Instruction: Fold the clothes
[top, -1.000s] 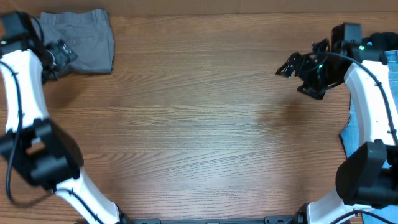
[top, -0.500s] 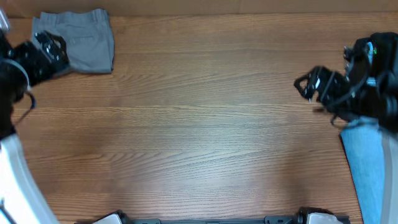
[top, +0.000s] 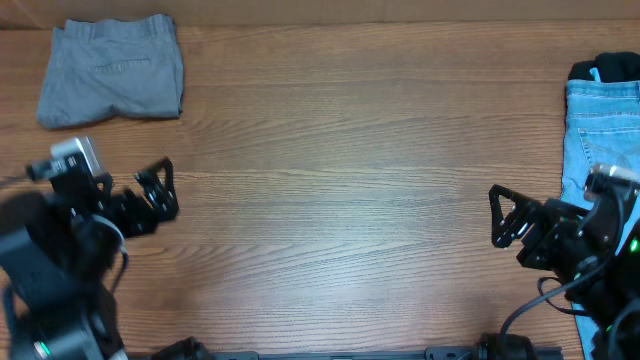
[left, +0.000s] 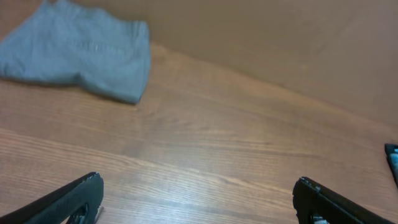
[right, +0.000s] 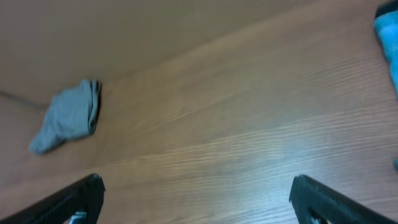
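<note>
**A:** At the far left corner of the table (top: 330, 180), the grey shorts (top: 112, 70) lie in a compact block. They look folded and parked out of the way, I'd guess to free the middle.

**B:** And the left gripper (top: 155, 195)?

**A:** Toward the near edge, well apart from the shorts, jaws spread wide and holding nothing.

**B:** Same on the right?

**A:** Yes, the right gripper (top: 508, 215) is wide open and empty too, near the blue jeans (top: 600, 130). Those lie along the right edge, partly out of view and apparently unfolded, so I judge they're next.

**B:** Why is the centre bare?

**A:** Probably to leave room for spreading the jeans.
</note>
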